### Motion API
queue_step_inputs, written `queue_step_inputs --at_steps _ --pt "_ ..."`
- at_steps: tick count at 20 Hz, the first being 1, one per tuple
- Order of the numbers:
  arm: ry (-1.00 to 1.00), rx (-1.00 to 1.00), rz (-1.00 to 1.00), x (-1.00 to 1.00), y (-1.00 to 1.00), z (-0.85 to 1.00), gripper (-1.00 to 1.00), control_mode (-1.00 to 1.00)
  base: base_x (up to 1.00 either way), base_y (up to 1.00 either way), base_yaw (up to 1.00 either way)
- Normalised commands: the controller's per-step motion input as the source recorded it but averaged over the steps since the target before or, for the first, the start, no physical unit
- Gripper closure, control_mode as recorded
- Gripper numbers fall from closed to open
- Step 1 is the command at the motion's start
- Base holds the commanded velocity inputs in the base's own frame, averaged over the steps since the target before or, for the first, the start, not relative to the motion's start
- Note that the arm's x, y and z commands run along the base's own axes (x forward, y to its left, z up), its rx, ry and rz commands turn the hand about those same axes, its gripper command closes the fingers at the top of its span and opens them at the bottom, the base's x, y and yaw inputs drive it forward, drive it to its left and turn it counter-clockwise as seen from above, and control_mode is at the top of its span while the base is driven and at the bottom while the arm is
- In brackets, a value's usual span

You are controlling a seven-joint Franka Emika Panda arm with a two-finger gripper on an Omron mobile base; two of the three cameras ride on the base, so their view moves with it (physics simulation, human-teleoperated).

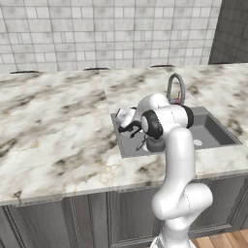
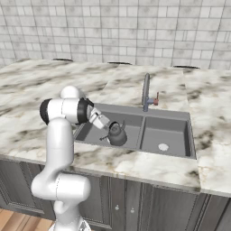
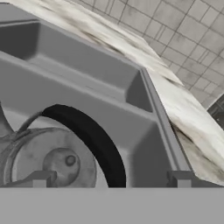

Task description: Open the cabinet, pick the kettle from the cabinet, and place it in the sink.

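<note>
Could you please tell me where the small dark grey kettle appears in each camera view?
Left base view: small rounded dark grey metal kettle at centre, mostly behind the arm.
Right base view: centre, in the left basin.
Hand view: lower left, seen from above, black handle arching over the lid.
Shared landmark: rectangular grey metal sink.
</note>
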Motion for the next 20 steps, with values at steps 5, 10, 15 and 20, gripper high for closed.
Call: queue_step_inputs --at_steps 5,10,15,20 --pt "0.13 0.0 0.02 -0.08 0.01 0.0 -1.0 -1.0 0.0 0.0 0.0" --pt "0.0 0.06 0.12 0.03 -0.03 -0.06 -1.0 -1.0 0.0 0.0 0.0" --pt "-0.07 0.25 0.14 0.03 -0.02 -0.04 -1.0 -1.0 0.0 0.0 0.0" --pt "-0.01 0.36 0.16 -0.03 0.0 0.16 -1.0 -1.0 0.0 0.0 0.0"
